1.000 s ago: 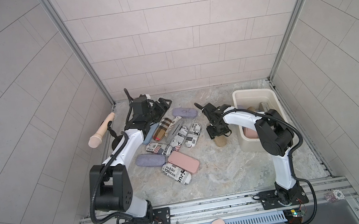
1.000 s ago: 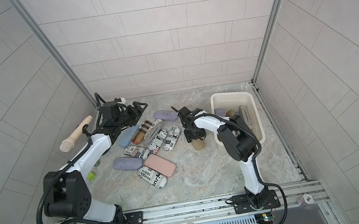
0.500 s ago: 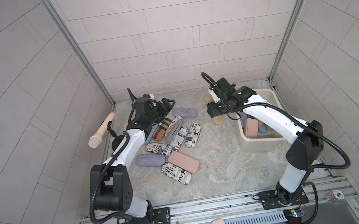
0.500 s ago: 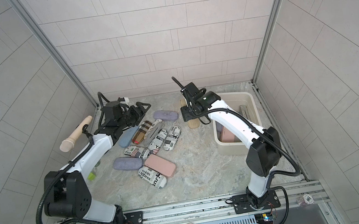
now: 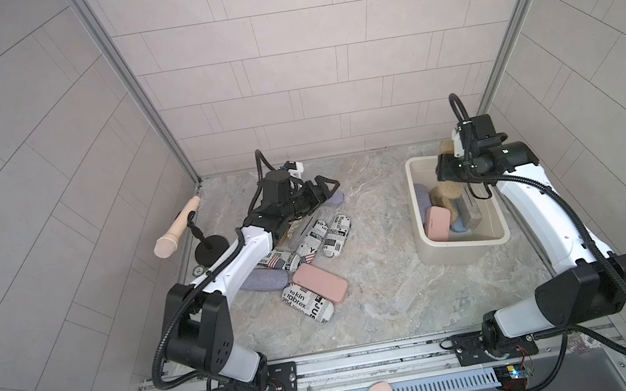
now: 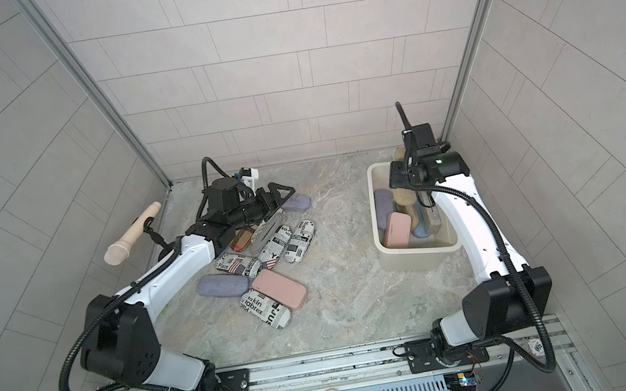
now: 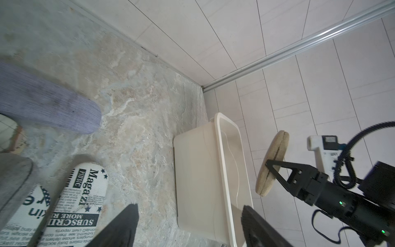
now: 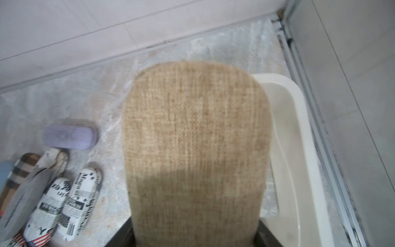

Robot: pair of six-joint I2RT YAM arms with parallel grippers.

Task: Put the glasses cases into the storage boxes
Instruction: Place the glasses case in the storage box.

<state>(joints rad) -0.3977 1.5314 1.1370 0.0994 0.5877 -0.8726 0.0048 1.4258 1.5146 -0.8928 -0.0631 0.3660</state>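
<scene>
Currently the cream-white, round-cornered storage box [image 5: 460, 252] sits on the surface's right. The right end effector [image 5: 451, 172] pinches a tan woven glasses case [image 8: 196, 149] over it, and the left end effector [image 5: 329, 192] is spread and empty.

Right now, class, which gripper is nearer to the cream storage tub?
Right. The right gripper, gripping a tan case, hangs above the tub's far end; the left gripper sits across the table over the loose cases.
</scene>
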